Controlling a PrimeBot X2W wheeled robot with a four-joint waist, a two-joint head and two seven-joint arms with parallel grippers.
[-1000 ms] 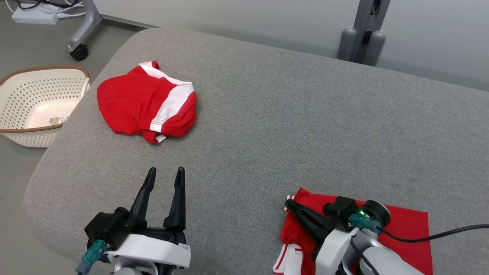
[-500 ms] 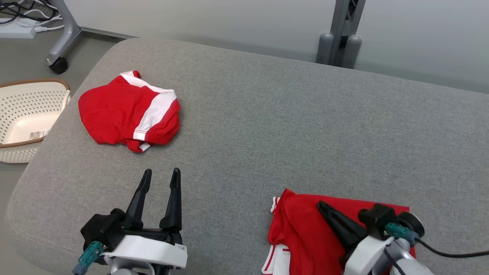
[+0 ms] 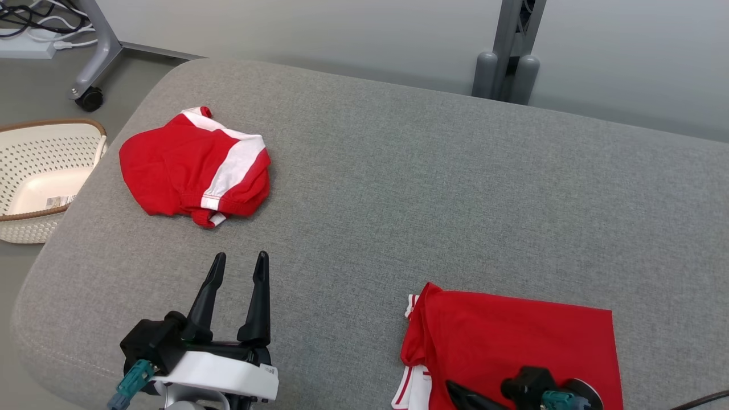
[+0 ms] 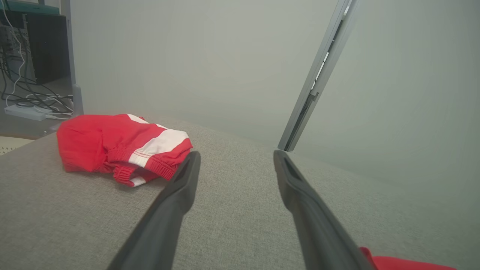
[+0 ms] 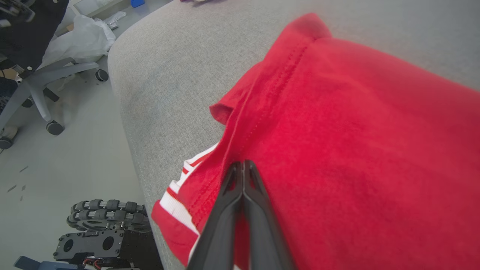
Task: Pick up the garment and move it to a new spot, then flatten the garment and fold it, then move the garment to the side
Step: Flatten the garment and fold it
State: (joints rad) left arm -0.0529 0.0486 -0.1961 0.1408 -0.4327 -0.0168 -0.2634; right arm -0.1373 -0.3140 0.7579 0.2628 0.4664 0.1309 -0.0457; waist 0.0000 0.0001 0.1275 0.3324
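**Folded piece set aside; crumpled one waits**

Right pincer (image 5: 243,164), fingers together, sits over the folded red garment (image 3: 512,341) at five o'clock on the counter (image 3: 398,171). Left pincer (image 3: 240,257) gapes, empty. The next move is likely a reach for the crumpled red garment (image 3: 193,165) at ten o'clock.

I am finding no text that I can read. A small pale sticker (image 3: 60,200) is lying on the bottom of the white basket (image 3: 28,230) beside the worktop, and its print is showing only as a grey smudge. A tiny dark marking (image 3: 267,370) is sitting on the white housing (image 3: 216,376) behind my left pincer (image 3: 240,256), too small to make out.
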